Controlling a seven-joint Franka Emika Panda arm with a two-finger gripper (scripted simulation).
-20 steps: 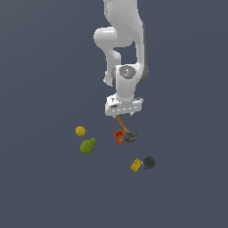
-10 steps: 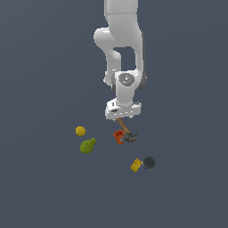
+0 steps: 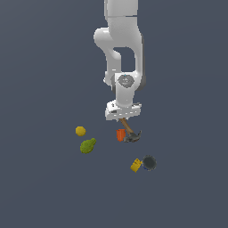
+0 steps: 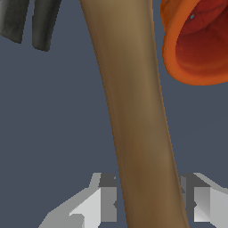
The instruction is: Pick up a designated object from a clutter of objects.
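The hammer [image 3: 129, 131] lies on the floor with its dark head [image 3: 133, 137] beside the orange-red cup [image 3: 120, 134]. Its brown wooden handle [image 4: 136, 116] runs up under my gripper [image 3: 123, 118]. In the wrist view my gripper [image 4: 149, 200] has one finger on each side of the handle, and the fingers [image 4: 108, 196] sit close to the wood with a small gap still visible. The dark claws [image 4: 29, 20] of the head and the cup [image 4: 196, 40] show at the far end of the handle.
A yellow ball [image 3: 80, 131] and a green pear-like lump [image 3: 87, 145] lie on the exterior view's left. A yellow block [image 3: 136, 165] and a dark round mug [image 3: 149, 163] sit closer to the camera on the right. The arm stands directly above the hammer.
My gripper has come straight down a little onto the hammer's handle. The hammer and the orange-red cup have shifted slightly, and the other items have stayed where they were.
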